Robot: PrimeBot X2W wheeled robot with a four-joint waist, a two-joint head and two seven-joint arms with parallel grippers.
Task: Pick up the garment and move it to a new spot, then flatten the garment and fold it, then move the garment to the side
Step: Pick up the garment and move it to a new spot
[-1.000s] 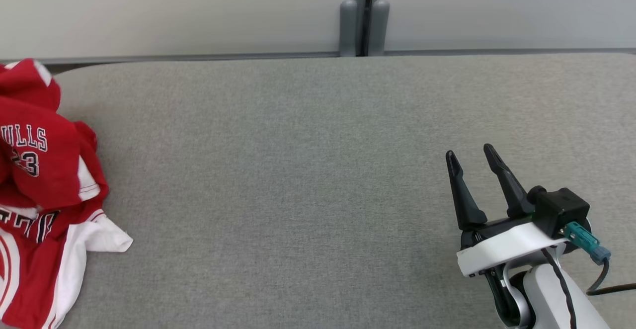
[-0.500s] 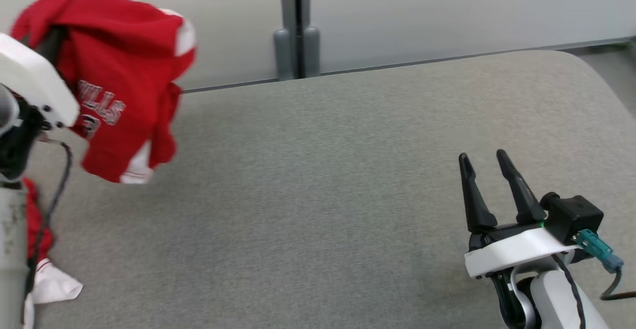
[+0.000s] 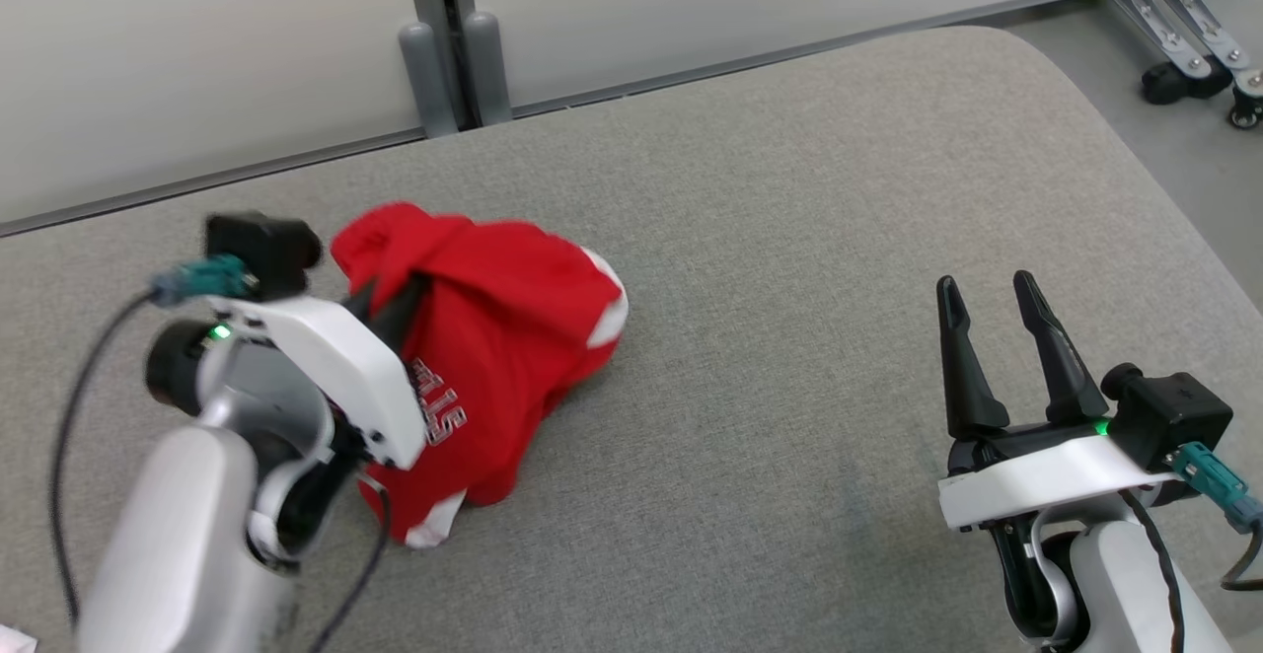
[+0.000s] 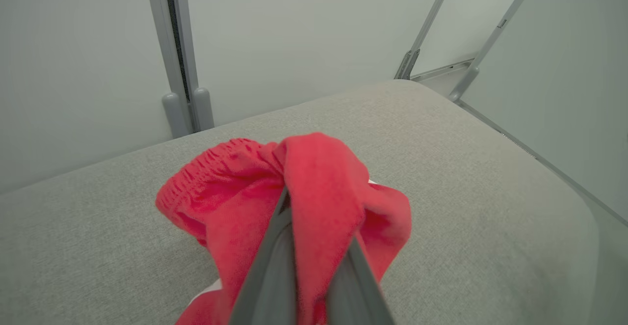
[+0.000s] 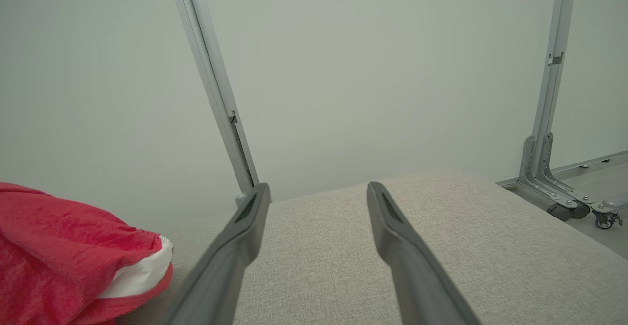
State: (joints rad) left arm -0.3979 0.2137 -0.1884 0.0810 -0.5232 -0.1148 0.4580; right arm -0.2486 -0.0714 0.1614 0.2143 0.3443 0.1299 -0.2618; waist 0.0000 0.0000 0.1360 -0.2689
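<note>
The garment (image 3: 513,327), a bunched red heap, hangs left of the table's (image 3: 789,239) middle. Its lower folds hang above the top and its upper fold is pinched in the left jaws. This looks like the end of step one, setting it at a new spot. Next the left jaws should let go, then both arms must find edges to spread it flat. The right jaws, spread and empty, hover well apart over bare table. A post (image 3: 444,51) stands behind. A wheeled frame (image 3: 1184,32) is off the far corner, no obstacle.
</note>
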